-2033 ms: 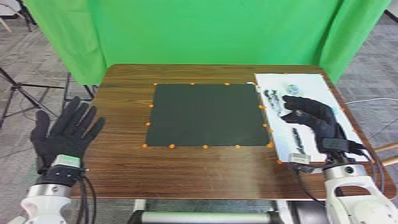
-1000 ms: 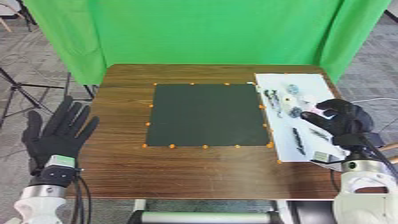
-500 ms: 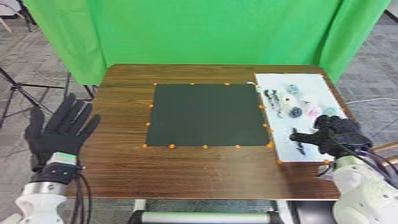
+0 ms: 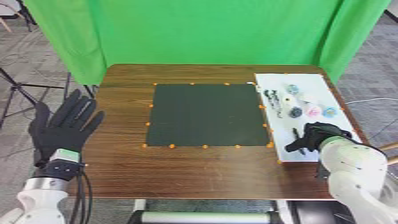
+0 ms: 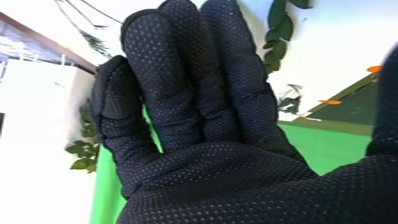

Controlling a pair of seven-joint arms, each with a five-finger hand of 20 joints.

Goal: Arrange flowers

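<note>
Head view: the right hand (image 4: 315,136) is over the near end of the white sheet (image 4: 306,152), its fingers pointing left across it. The pink flower (image 4: 313,110) is on the sheet, near its middle. The blue flower (image 4: 330,112) is on the sheet too, close to its right edge, and the dark flower (image 4: 296,112) is nearer its left edge. The black mat (image 4: 206,115) is just left of the sheet. The left hand (image 4: 64,125) is well apart from the sheet, out to the left, with its fingers straight and spread. Right wrist view: the right hand has bent fingers close together and its thumb out wide. It pinches nothing. Green leaves (image 5: 278,40) lie on the sheet.
</note>
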